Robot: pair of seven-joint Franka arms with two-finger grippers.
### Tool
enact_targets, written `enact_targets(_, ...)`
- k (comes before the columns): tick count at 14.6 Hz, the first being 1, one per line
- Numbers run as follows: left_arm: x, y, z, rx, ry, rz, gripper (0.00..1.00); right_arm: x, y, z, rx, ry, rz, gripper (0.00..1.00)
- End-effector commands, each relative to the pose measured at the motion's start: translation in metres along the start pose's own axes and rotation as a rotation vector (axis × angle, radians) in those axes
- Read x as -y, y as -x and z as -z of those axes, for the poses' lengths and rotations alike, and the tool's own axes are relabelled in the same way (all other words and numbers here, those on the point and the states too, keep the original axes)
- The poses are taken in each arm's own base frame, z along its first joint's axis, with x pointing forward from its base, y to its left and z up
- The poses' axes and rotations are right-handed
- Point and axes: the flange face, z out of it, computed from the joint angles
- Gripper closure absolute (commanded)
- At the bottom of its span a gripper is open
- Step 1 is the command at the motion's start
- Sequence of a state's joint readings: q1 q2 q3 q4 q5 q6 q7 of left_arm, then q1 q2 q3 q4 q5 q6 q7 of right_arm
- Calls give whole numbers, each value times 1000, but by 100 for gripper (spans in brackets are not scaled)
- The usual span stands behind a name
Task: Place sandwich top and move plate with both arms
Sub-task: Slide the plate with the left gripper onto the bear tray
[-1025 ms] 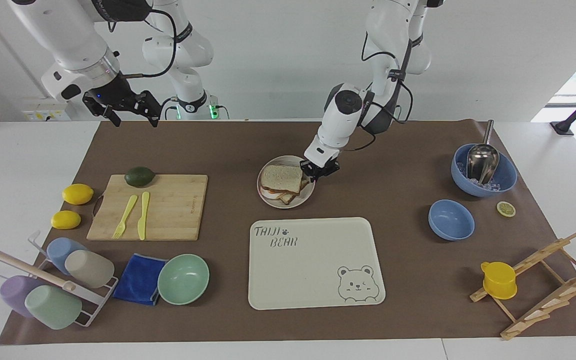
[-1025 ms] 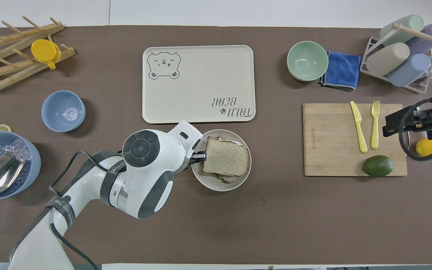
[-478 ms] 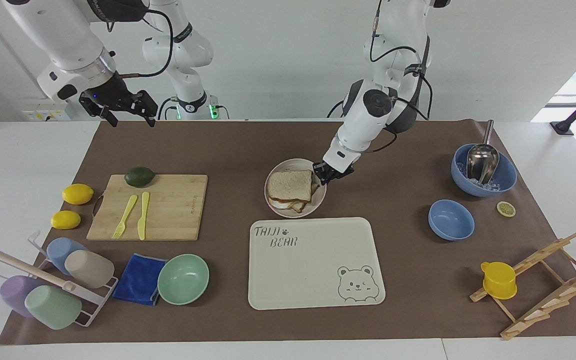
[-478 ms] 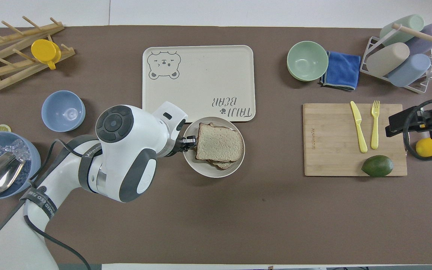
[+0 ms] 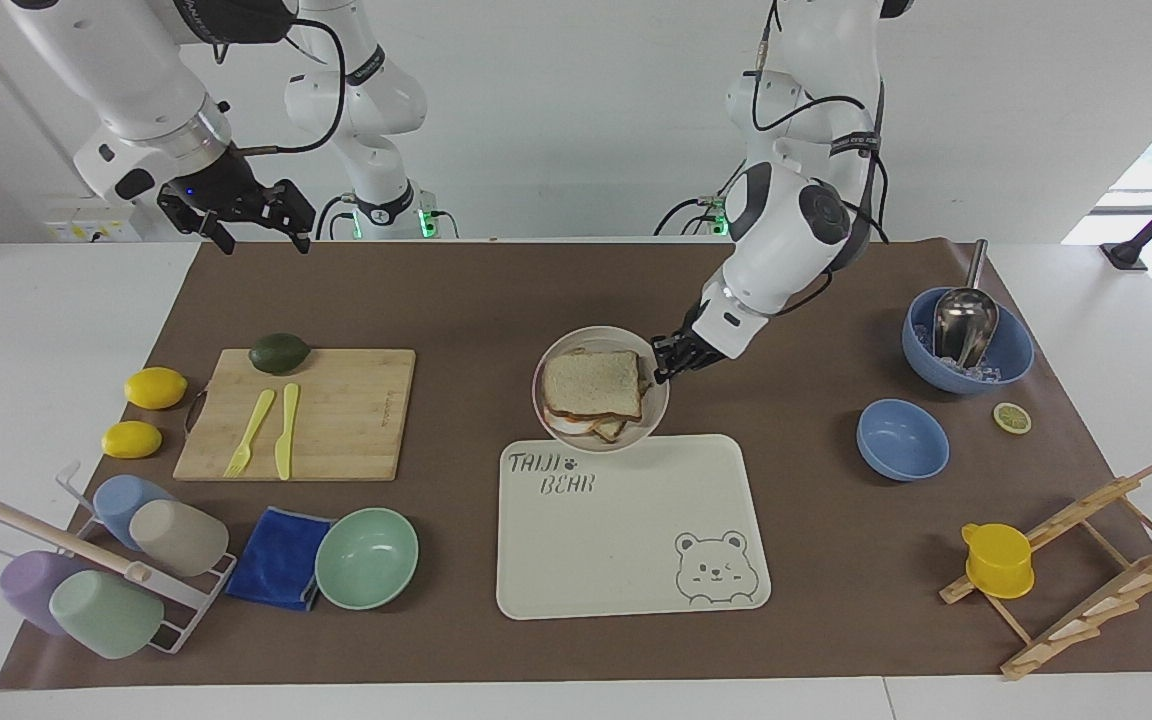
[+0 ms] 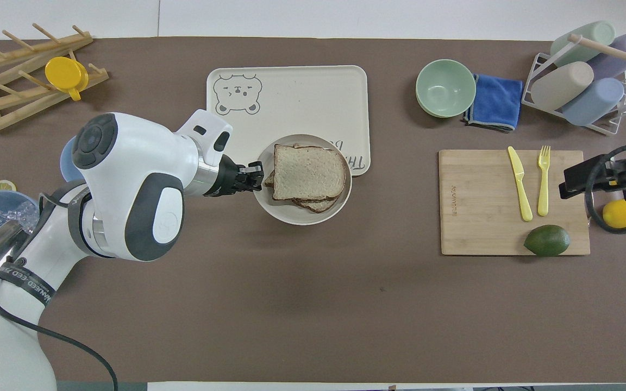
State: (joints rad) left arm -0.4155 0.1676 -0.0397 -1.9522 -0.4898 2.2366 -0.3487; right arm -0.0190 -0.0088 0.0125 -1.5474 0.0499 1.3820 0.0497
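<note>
The sandwich top [image 5: 594,382] [image 6: 307,172] lies as the uppermost slice of a stacked sandwich on the small round plate [image 5: 586,337] [image 6: 291,214]. My left gripper [image 5: 664,362] [image 6: 256,176] is shut on the plate's rim at the side toward the left arm's end. The plate hangs over the edge of the cream bear tray [image 5: 626,540] [image 6: 291,103] that is nearer the robots and covers part of its lettering. My right gripper [image 5: 269,235] [image 6: 565,184] waits open and empty in the air, over the table's end by the cutting board.
A cutting board [image 5: 336,420] with yellow fork, knife and an avocado [image 5: 279,352] lies toward the right arm's end, with two lemons, a mint bowl [image 5: 366,558], a blue cloth and a cup rack. Two blue bowls [image 5: 902,438] and a wooden rack stand toward the left arm's end.
My left gripper has carried the plate with the sandwich away from the robots, from the brown mat to over the tray's edge. The right gripper has barely moved.
</note>
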Motion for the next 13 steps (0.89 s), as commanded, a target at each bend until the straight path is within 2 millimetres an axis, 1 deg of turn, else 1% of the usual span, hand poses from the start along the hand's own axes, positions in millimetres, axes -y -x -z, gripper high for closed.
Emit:
enact_targets(1,-2,-20,-6,-41,61,25,100,-4,3,2,-2,12,23,0)
enact_targets(4,-9,-47,-23,-53,72,34,100,-7,3,2,-2,10,19,0)
enact_targets(6,-13,-65,-27,-62,102,56,100,-10,2,1,-1,10,16,0)
enact_targets(8,-15,-85,-38,-78,112,65,100,-11,2,1,0,9,14,0)
enact_targets(10,-9,-94,-46,-95,106,70,100,-12,2,1,-1,9,14,0)
enact_targets(11,2,-102,-46,-103,98,83,100,-12,2,1,0,9,17,0)
enact_targets(13,12,-108,-57,-99,85,92,100,-13,2,0,2,9,23,0)
